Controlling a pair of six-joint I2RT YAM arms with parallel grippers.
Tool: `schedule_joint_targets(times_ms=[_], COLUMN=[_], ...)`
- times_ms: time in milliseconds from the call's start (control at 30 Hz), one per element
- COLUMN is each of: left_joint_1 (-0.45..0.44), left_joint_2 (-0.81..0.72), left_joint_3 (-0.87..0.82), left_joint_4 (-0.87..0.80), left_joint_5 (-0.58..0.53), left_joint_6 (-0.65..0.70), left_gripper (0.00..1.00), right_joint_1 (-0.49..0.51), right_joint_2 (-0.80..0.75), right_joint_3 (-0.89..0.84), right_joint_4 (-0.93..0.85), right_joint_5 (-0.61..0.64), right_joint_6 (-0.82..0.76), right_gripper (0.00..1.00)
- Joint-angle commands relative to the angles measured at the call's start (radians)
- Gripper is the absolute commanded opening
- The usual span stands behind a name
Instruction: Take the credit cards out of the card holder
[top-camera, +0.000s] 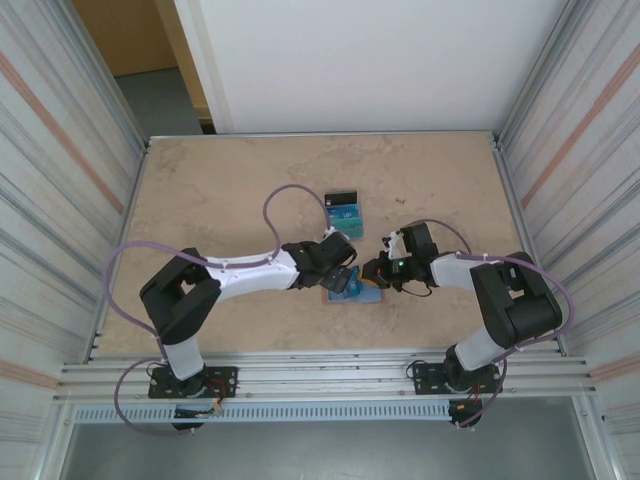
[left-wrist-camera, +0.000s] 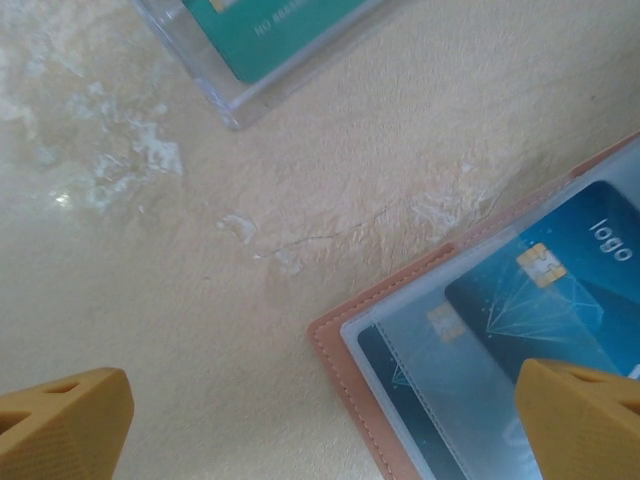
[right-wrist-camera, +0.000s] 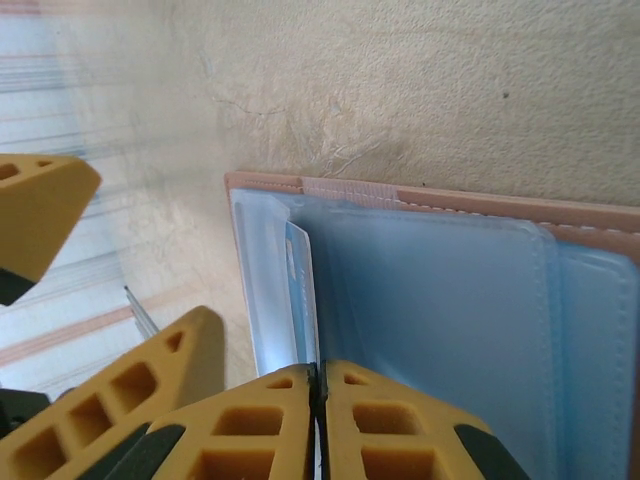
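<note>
Right wrist: right gripper (right-wrist-camera: 317, 385) fingertips pressed together on a thin blue sheet (right-wrist-camera: 300, 290) standing up from the card holder (right-wrist-camera: 450, 200). Seen edge-on, it may be a card or a pocket leaf. Holder cut off at right.

Left wrist: left gripper (left-wrist-camera: 320, 425) jaws wide apart over the holder's corner. Blue "logo" card (left-wrist-camera: 560, 290) out over the pockets; in them a darker card (left-wrist-camera: 400, 385), blurred behind plastic. One teal card (left-wrist-camera: 280, 30) in a clear tray (left-wrist-camera: 240, 100), cropped.

Top view: holder lies open mid-way across the table (top-camera: 200, 180), between both grippers. Beige mottled top, ribbed metal side walls (top-camera: 50, 150).
</note>
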Motion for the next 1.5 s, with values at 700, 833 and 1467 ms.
schedule_joint_targets(times_ms=[700,833,1467], left_joint_1=[0.0,0.0,0.035], left_joint_2=[0.064,0.058,-0.16], left_joint_3=[-0.026,-0.027,-0.021], left_joint_4=[-0.035,-0.042,-0.036], left_joint_5=[0.02,0.01,0.094], left_joint_6=[0.004,0.001,0.069], left_gripper=[0.99,0.99,0.99], right_joint_1=[0.055,0.052,0.045], right_joint_2=[0.058,0.032,-0.271], right_joint_3=[0.028,0.038,0.192], right_joint_4=[0.073,0.012,-0.452], right_joint_5=[0.009,0.039,0.278], right_joint_6=[0.037,0.007,-0.301], right_gripper=[0.14,0.1,0.08])
